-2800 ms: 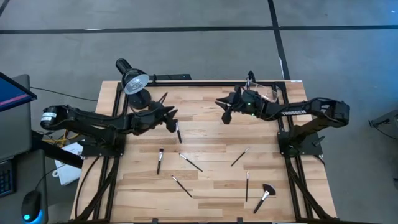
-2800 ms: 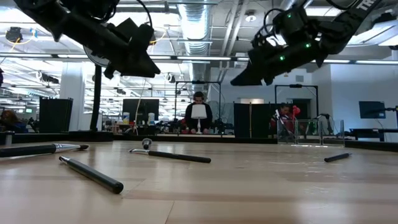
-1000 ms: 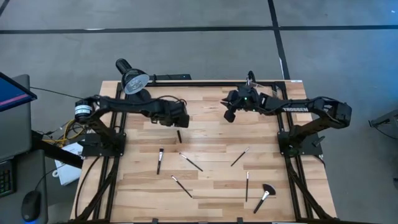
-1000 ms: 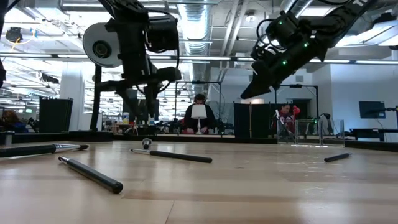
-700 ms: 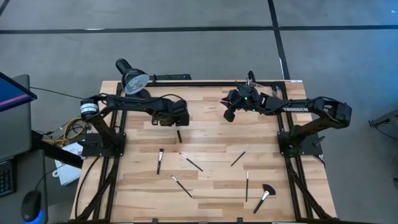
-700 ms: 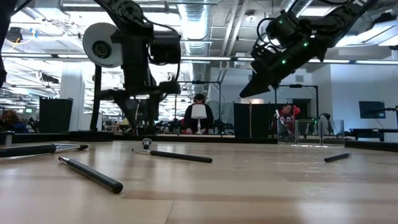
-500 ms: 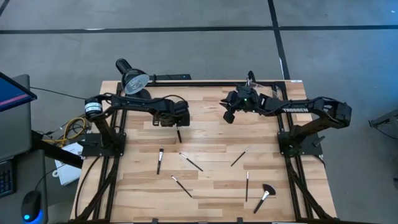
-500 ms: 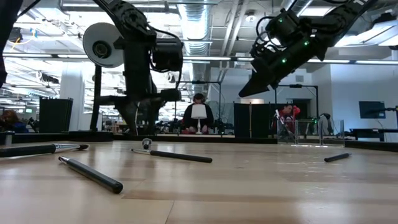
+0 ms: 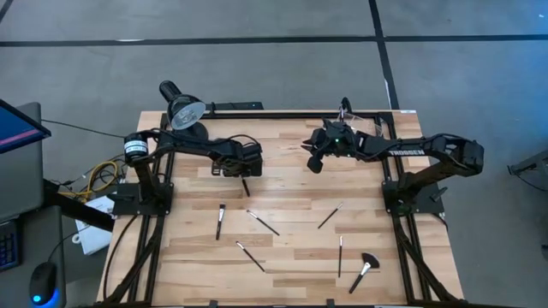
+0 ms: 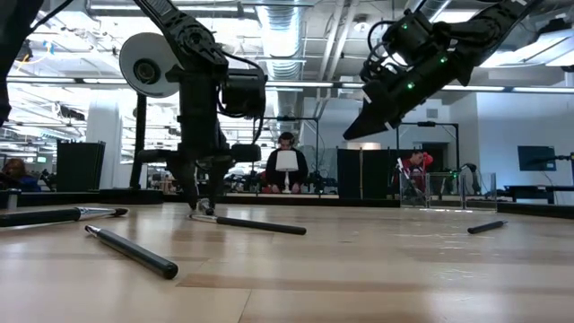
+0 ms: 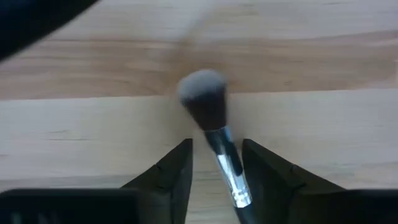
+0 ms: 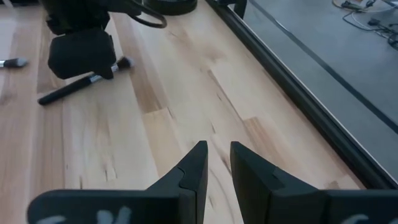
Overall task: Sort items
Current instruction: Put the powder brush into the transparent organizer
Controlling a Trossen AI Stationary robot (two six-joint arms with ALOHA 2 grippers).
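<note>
— Where is the left gripper (image 11: 214,165)?

— Down at the wooden table (image 9: 291,184), near the desk lamp (image 9: 181,109). Its fingers stand parted, one on each side of a makeup brush (image 11: 214,134), not closed on it.

— And that brush?

— Flat on the table, its bristle head pointing past the fingertips.

— The other brushes (image 9: 257,222)?

— Scattered farther from the lamp; the fan brush (image 9: 363,269) lies farthest.

— The right gripper (image 12: 214,165)?

— Raised above the table across from the lamp, fingers narrowly apart, holding nothing.
</note>
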